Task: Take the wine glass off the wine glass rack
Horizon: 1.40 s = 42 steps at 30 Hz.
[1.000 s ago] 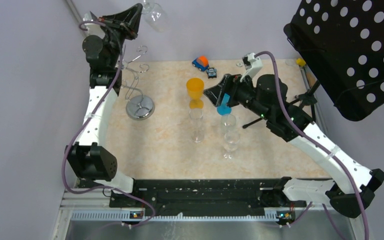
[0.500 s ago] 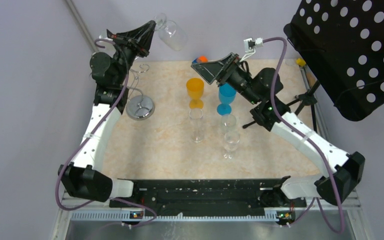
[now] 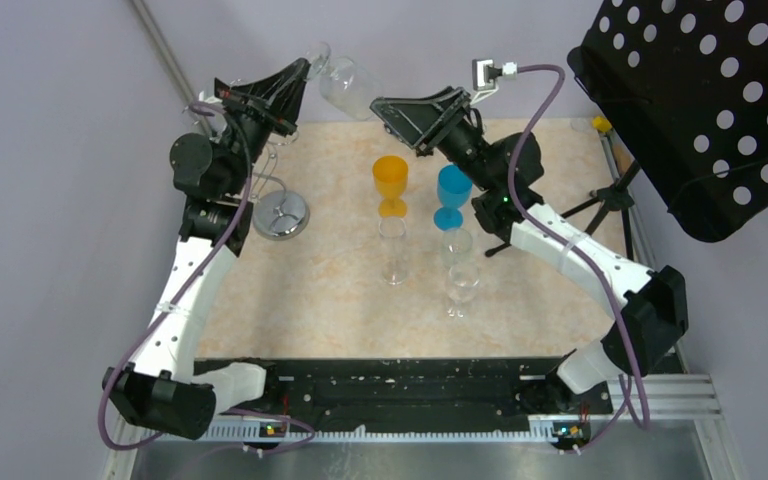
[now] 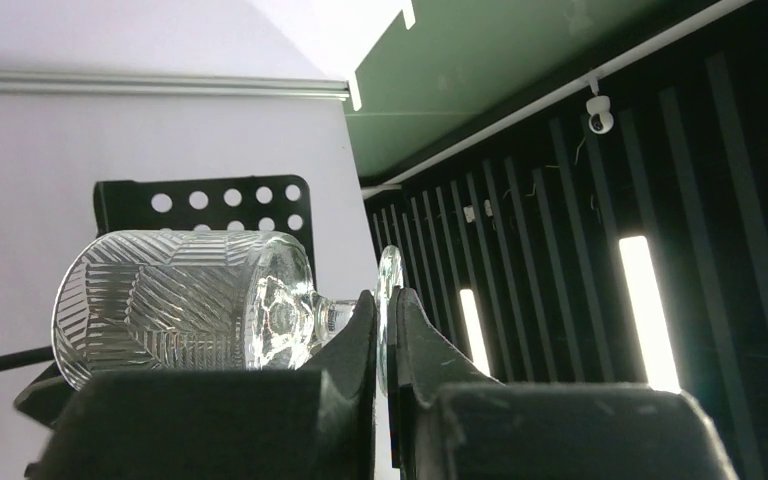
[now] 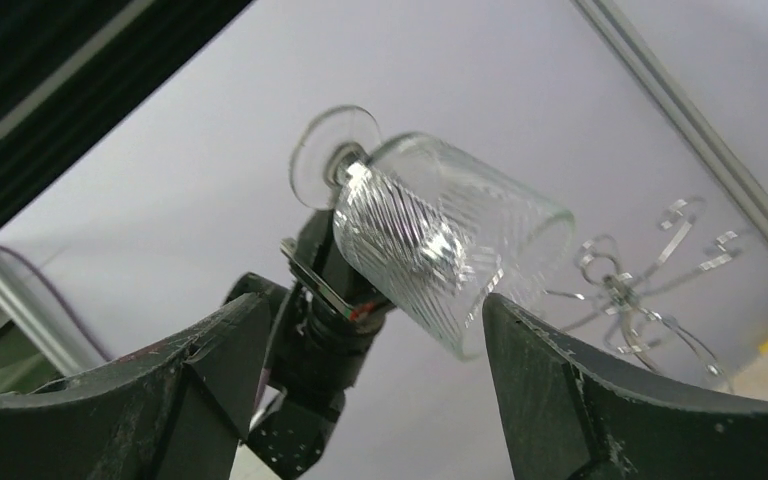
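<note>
Clear glass (image 3: 348, 82) held tilted, high above rack (image 3: 280, 215), free of hooks. Stem clamped in left fingers (image 4: 260, 420); right fingers (image 5: 580, 400) spread wide, facing bowl. Hold stem firm; bring right in slow, square to bowl.

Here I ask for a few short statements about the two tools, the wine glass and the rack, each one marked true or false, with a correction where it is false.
1. The left tool is shut on the wine glass at its stem end. True.
2. The wine glass hangs from the wine glass rack. False: it is held in the air, tilted, off the hooks.
3. The right tool is open, and the bowl of the glass is in front of it. True.
4. The orange glass lies on its side. False: it stands upright on the table.
5. The blue glass stands between the orange glass and the rack. False: the orange glass is the one nearer the rack.
</note>
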Available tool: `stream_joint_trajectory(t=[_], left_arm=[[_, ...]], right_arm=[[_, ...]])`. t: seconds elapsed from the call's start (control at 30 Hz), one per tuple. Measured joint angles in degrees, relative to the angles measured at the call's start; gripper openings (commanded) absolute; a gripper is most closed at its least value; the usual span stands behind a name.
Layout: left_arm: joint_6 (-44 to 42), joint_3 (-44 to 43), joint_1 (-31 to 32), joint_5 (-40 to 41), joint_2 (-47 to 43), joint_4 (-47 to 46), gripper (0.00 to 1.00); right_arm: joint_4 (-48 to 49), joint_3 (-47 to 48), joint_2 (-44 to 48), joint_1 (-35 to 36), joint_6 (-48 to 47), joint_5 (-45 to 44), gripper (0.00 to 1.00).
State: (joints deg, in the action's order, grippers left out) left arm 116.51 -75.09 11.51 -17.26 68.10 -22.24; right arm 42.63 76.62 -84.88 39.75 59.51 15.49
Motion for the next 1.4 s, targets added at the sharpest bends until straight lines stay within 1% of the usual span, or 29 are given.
stream_joint_trajectory(t=[0.13,0.2,0.33,0.4,0.47,0.5,0.53,0.57,0.6,0.67,0.7,0.73,0.77,0.83,0.93,1.07,1.2,1.3,1.4], left_arm=[[1.51,0.35,0.48,0.22,-1.46,-0.57,0.0],[1.99,0.35,0.55,0.37,-1.99,-0.87,0.0],[2.51,0.39,0.83,0.42,-3.17,-0.9,0.0],[2.82,0.57,1.01,0.46,-3.85,-0.94,0.0],[3.15,0.68,1.2,0.44,-4.5,-0.92,0.0],[3.17,0.68,1.31,0.63,-4.7,-0.87,0.02],[3.1,0.68,1.33,0.81,-4.92,-0.63,0.07],[3.13,0.7,1.33,1.05,-5.01,-0.26,0.14],[3.23,0.72,1.33,1.27,-5.01,0.11,0.23],[2.75,0.79,1.38,1.22,-4.98,0.7,0.49],[2.03,0.79,1.44,1.05,-5.01,1.05,0.58],[1.38,0.79,1.64,0.87,-5.07,1.44,0.65],[0.11,0.79,1.73,0.7,-5.27,1.99,0.68],[-2.4,0.79,1.86,0.74,-6.08,4.35,0.73],[-8.09,0.59,1.92,1.6,-8.39,8.76,0.77],[-17.97,-0.5,2.01,3.67,-13.07,16.59,0.78],[-29.18,-1.79,1.99,4.94,-16.96,23.12,0.8],[-37.88,-3.74,1.99,4.85,-17.79,27.69,0.81],[-45.92,-6.12,1.99,4.68,-17.2,32.2,0.82]], right_arm=[[5.38,3.15,-2.34,-0.2,2.45,2.71,0.68],[7.08,4.22,-3.52,-0.24,3.63,4.07,0.59],[9.33,6.12,-5.49,-0.28,5.66,6.45,0.39],[10.32,7.04,-6.32,-0.31,6.73,7.52,0.27],[11.13,7.65,-6.93,-0.44,7.8,8.52,0.12],[11.58,7.96,-7.17,-0.52,8.35,9.11,0.04],[12.31,8.24,-7.32,-0.52,9.35,9.75,0.0],[12.98,8.59,-7.34,-0.52,9.99,10.25,0.0],[13.81,8.94,-7.34,-0.52,10.21,10.67,0.0],[14.91,9.62,-7.21,-0.5,10.58,11.52,0.0],[14.84,9.75,-7.08,-0.5,10.45,11.67,0.0],[14.49,9.75,-6.99,-0.5,10.03,11.85,0.0],[13.84,9.7,-6.97,-0.5,9.57,11.82,0.0],[11.82,9.27,-6.78,-0.5,8.2,11.32,0.0],[5.49,6.84,-4.39,-0.5,4.42,9.75,0.0],[-6.19,3.52,1.14,-0.5,-2.34,5.44,0.0],[-17.31,2.56,6.93,-0.5,-9.75,2.38,0.0],[-25.16,2.56,11.19,-0.55,-16.17,3.67,0.0],[-33.11,2.64,15.17,-0.55,-22.88,8.41,0.0]])
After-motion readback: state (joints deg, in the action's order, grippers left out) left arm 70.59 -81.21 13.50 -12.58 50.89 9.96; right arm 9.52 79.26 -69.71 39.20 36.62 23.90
